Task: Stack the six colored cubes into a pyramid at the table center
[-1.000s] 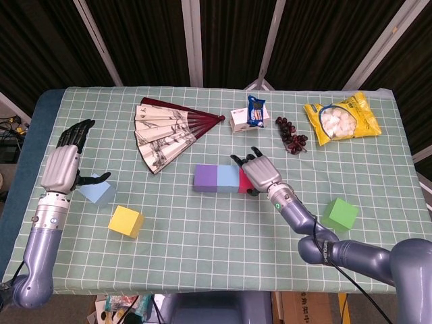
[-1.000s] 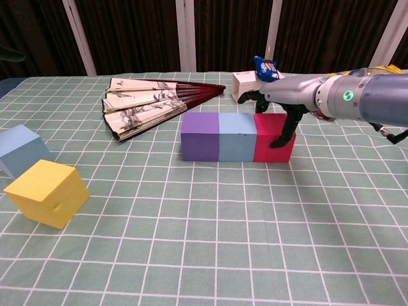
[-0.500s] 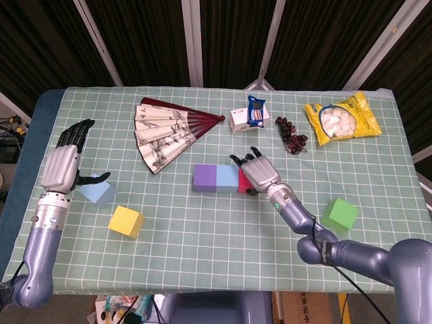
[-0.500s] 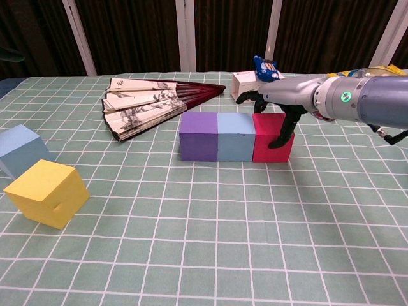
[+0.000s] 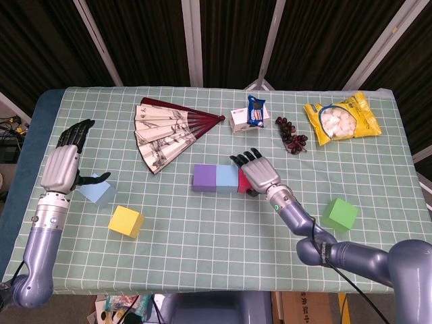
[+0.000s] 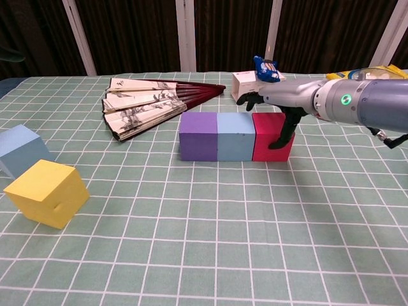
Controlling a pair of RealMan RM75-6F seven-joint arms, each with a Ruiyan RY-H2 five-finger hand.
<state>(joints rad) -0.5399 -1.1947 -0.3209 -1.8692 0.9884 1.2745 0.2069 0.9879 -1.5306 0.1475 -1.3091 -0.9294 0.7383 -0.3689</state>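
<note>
3 cubes sit in a row near the middle of the table (image 5: pixel 202 236): the purple cube (image 5: pixel 204 178), the blue cube (image 5: pixel 227 178) and the red cube (image 6: pixel 271 136), all touching. That row has slid a tiny bit to the left over the last second, and your right hand (image 5: pixel 258 172) has gone with it. It looks like you are pushing the row tight and into place, so the bottom layer of the pyramid is nearly set.

Your right hand lies over the red cube with its fingers spread. 1 dark finger (image 6: pixel 283 134) hangs down the front right face. I cannot tell if it really grips the cube or only rests on it.

Your left hand (image 5: pixel 64 165) has not moved. It is open, holds nothing, and hovers near the left edge, just by the pale blue cube (image 5: pixel 96 192). The yellow cube (image 5: pixel 126 221) sits close by. The green cube (image 5: pixel 339 214) waits near the right edge.

From the head view your hand hides most of the red cube. The chest view cuts off the pale blue cube and does not show the green one
</note>
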